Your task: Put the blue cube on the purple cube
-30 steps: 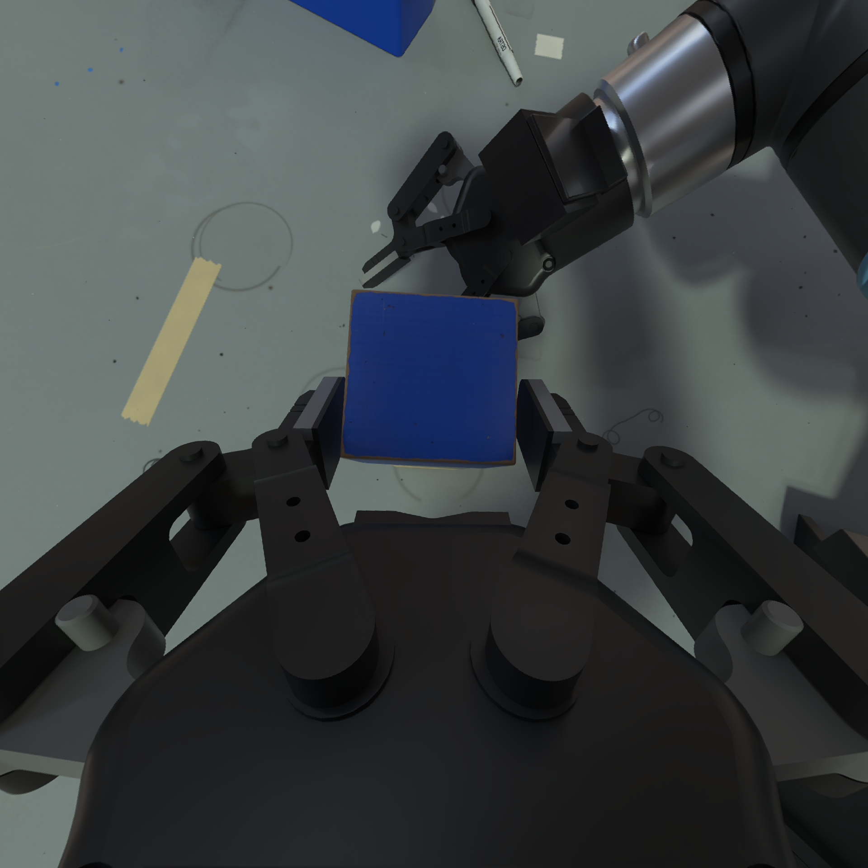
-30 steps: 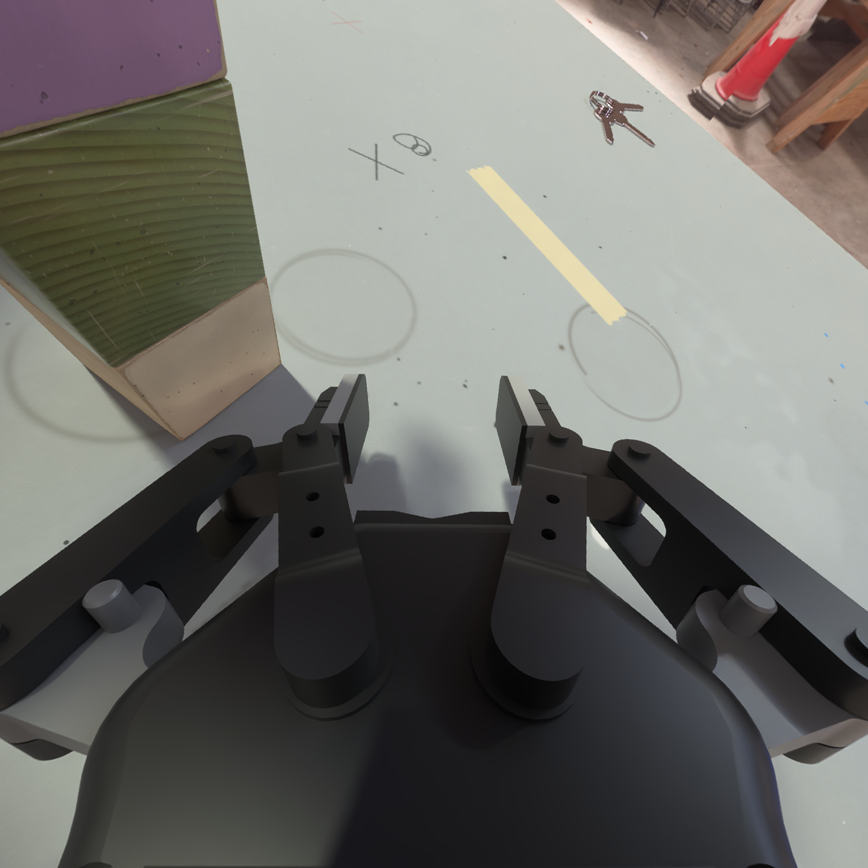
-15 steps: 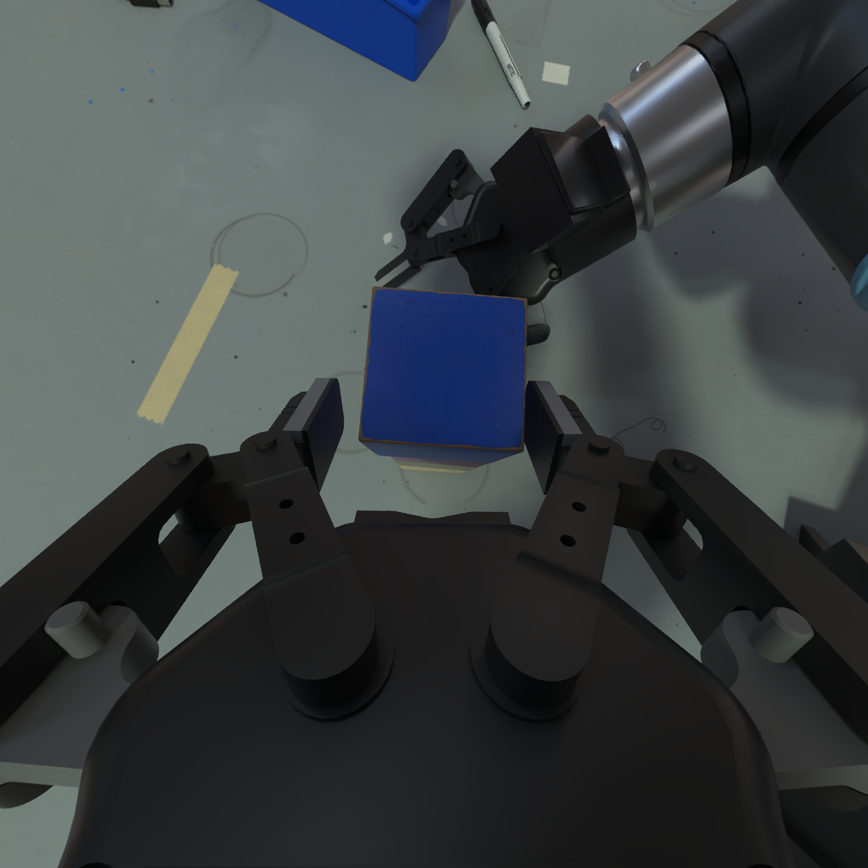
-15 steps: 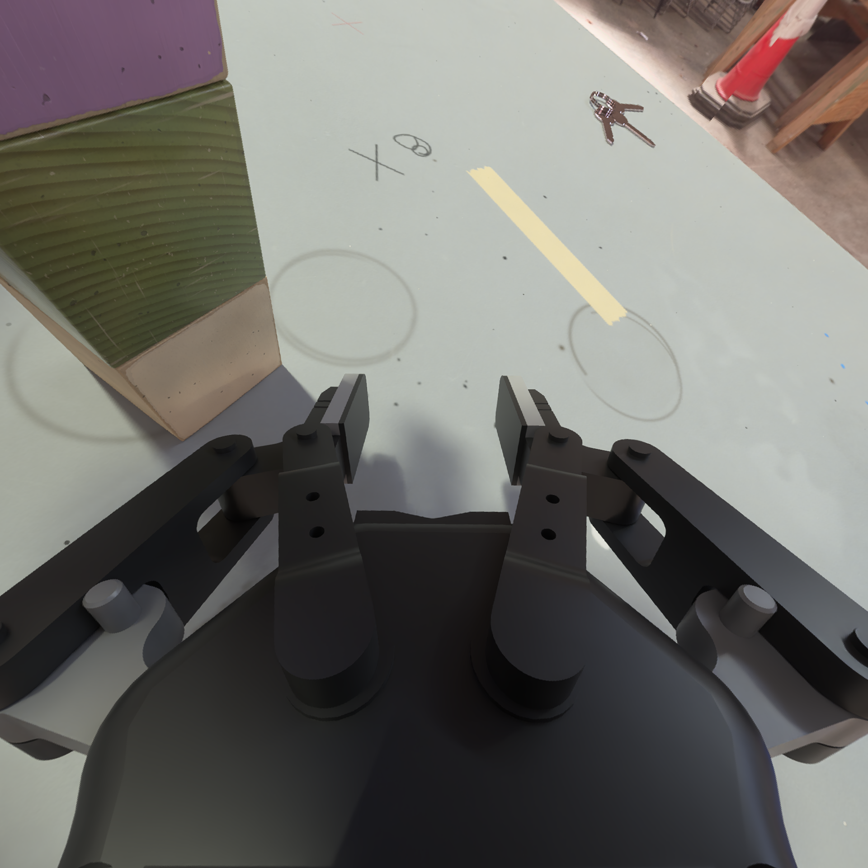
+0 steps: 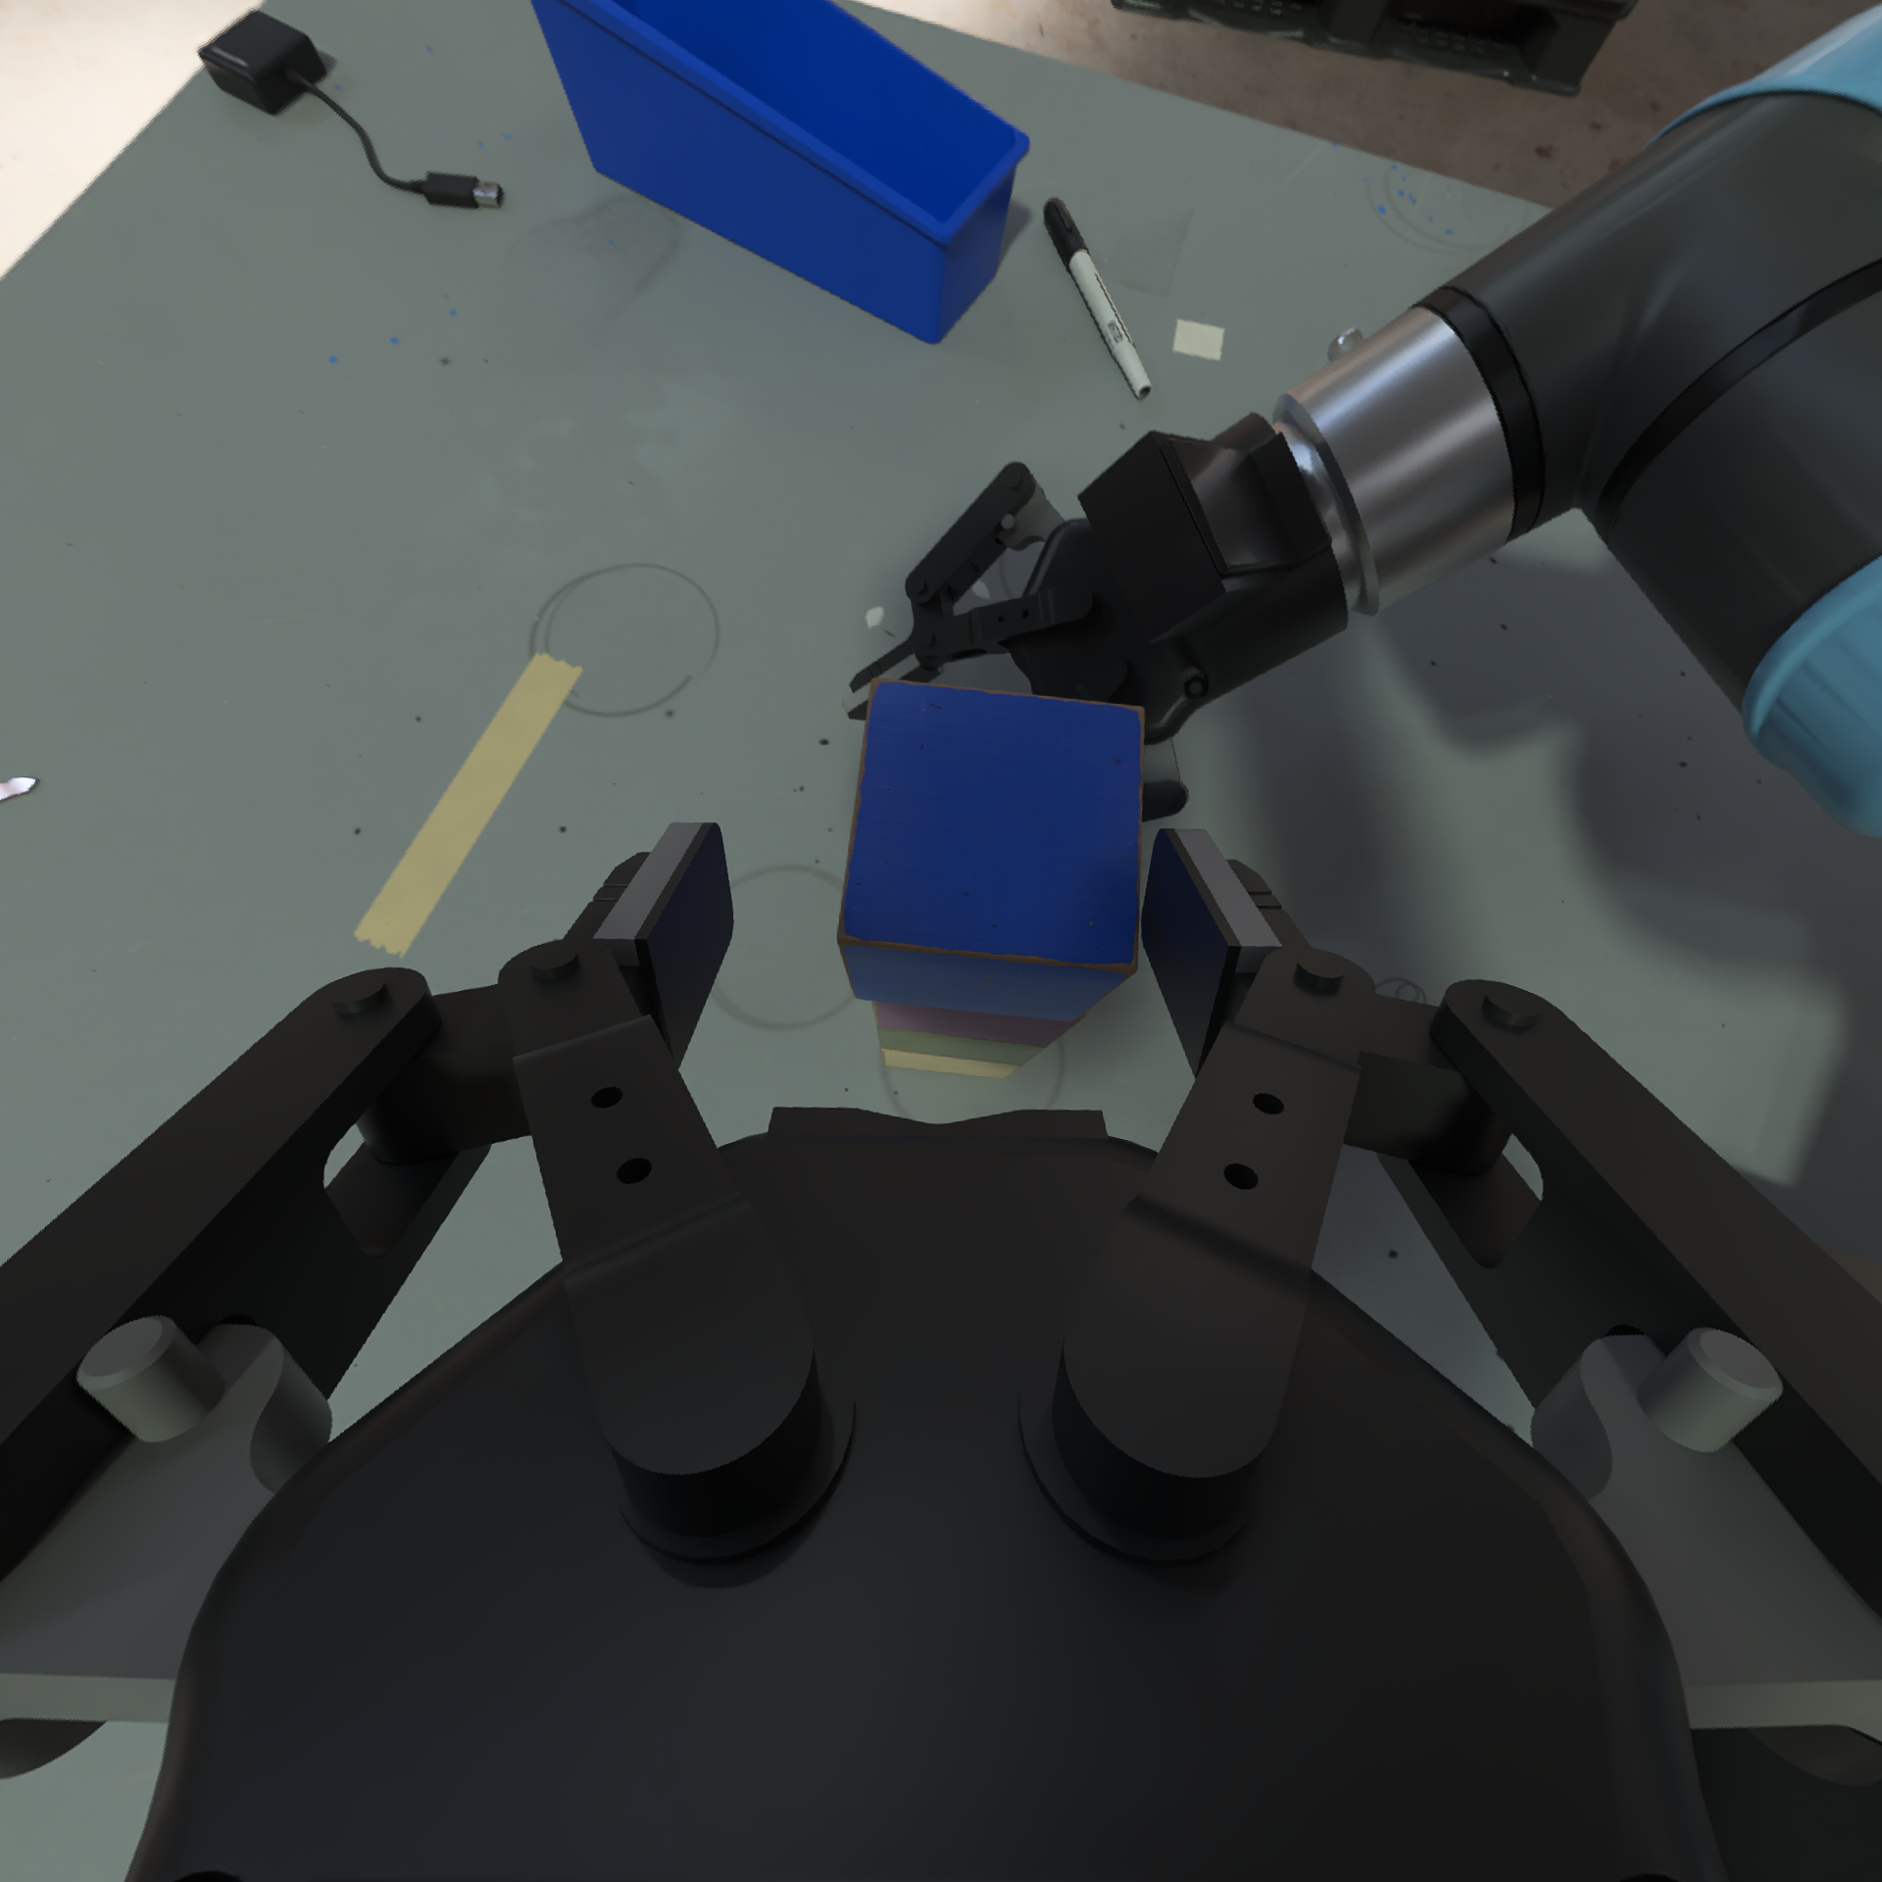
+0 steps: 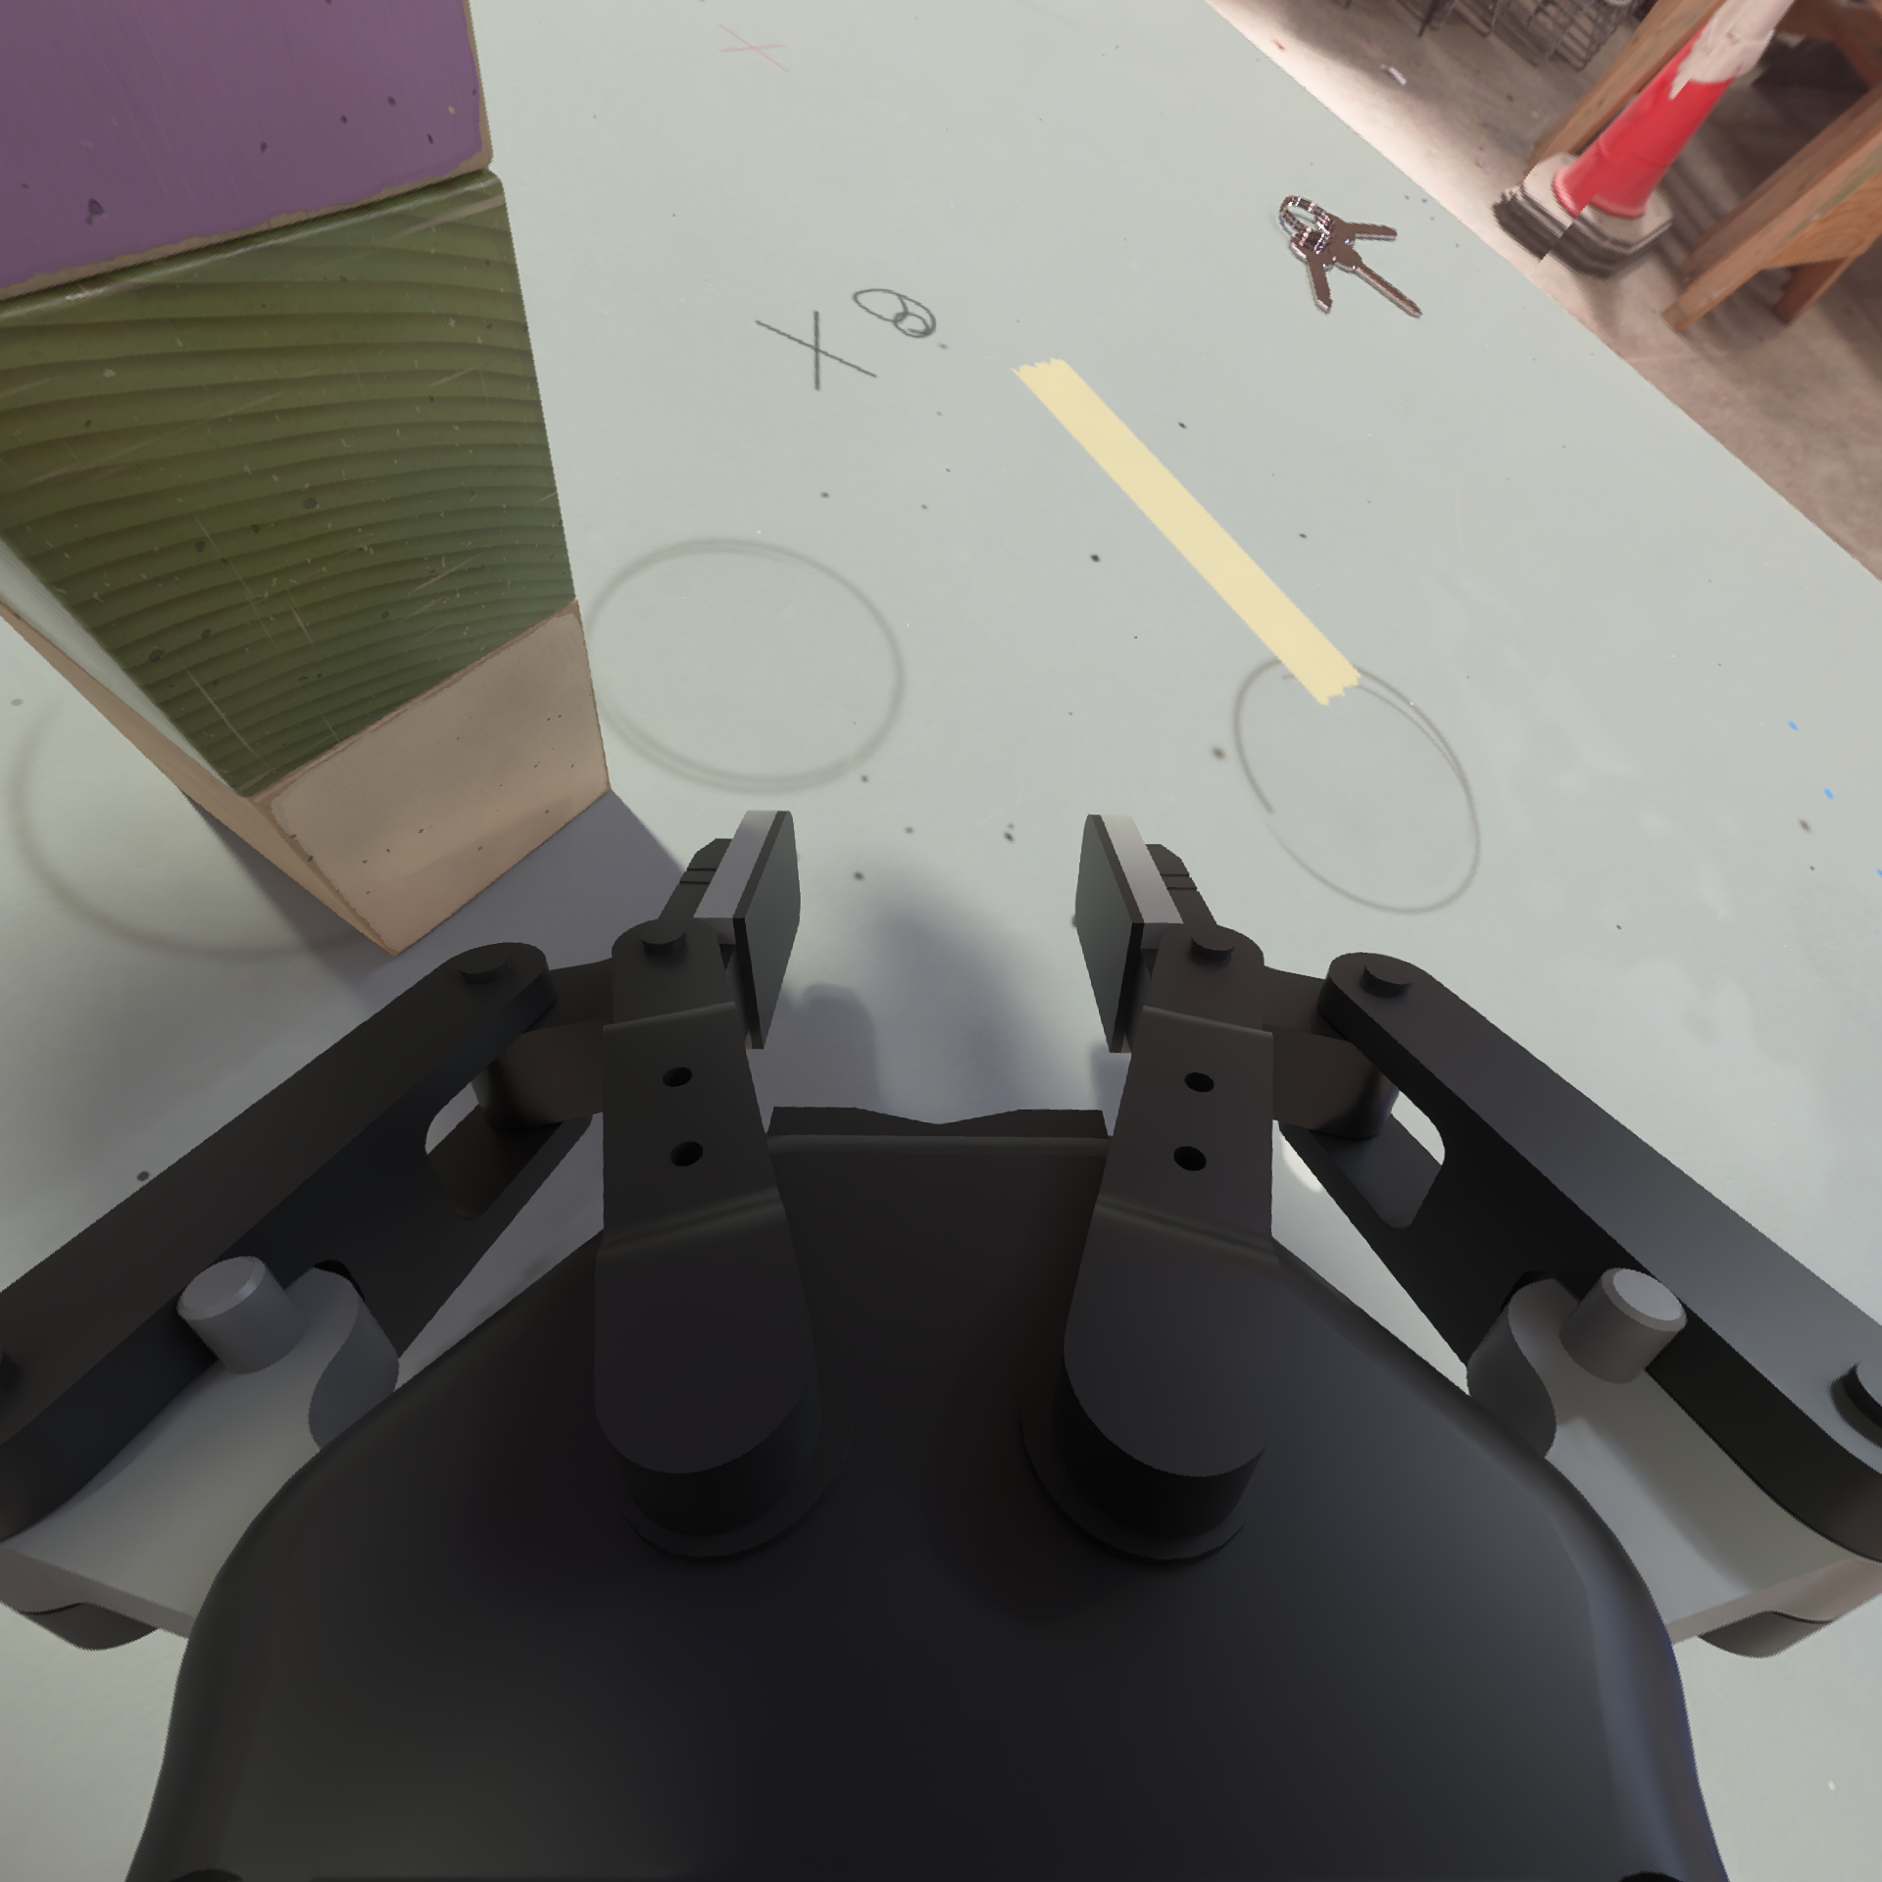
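The blue cube [image 5: 993,825] sits on top of a stack: the purple cube [image 5: 967,1023], a green cube [image 5: 952,1044] and a tan cube [image 5: 947,1064] show as thin slivers beneath it. My left gripper [image 5: 942,896] is open and empty above the stack, its fingers apart from the blue cube's sides. My right gripper [image 6: 937,896] is open and empty, low over the table beside the stack's base. The right wrist view shows the purple cube [image 6: 234,112], the green cube [image 6: 275,489] and the tan cube [image 6: 438,784]; the blue cube is out of frame there.
A blue bin [image 5: 815,153], a marker [image 5: 1095,295] and a black adapter with cable [image 5: 265,66] lie at the far side. A tape strip [image 5: 468,805] lies to the left. Keys [image 6: 1334,260] lie near the table edge, and a traffic cone [image 6: 1629,132] stands beyond it.
My left gripper has let go of the blue cube, opened wider and risen away from it. The blue cube stays on the stack. My right gripper has not moved.
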Controlling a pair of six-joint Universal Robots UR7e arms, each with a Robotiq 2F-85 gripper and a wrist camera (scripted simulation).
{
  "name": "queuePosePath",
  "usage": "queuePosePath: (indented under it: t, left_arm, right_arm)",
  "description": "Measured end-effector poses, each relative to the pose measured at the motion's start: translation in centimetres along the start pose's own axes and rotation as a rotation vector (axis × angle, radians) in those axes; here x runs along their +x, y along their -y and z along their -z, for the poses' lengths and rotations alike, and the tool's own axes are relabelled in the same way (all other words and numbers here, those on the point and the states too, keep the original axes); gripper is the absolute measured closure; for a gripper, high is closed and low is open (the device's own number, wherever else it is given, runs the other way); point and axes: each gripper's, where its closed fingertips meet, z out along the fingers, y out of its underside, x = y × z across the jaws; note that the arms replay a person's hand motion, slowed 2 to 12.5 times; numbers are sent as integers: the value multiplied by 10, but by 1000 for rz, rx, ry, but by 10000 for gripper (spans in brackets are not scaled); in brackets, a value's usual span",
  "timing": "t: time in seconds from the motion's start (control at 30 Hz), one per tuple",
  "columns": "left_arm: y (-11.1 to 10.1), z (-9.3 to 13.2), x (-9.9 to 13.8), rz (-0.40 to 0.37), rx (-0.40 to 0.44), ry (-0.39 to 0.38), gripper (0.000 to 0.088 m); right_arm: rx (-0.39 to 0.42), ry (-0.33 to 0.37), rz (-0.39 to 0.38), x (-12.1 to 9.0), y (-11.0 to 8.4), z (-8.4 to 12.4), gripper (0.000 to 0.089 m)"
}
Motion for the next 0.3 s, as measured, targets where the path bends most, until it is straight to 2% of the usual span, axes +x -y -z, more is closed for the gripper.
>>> queuePosePath:
  t: [0.3]
  left_arm:
    - [13,15,-11,13,98,70,125]
  right_arm:
    - [0,0,0,0,0,0,399]
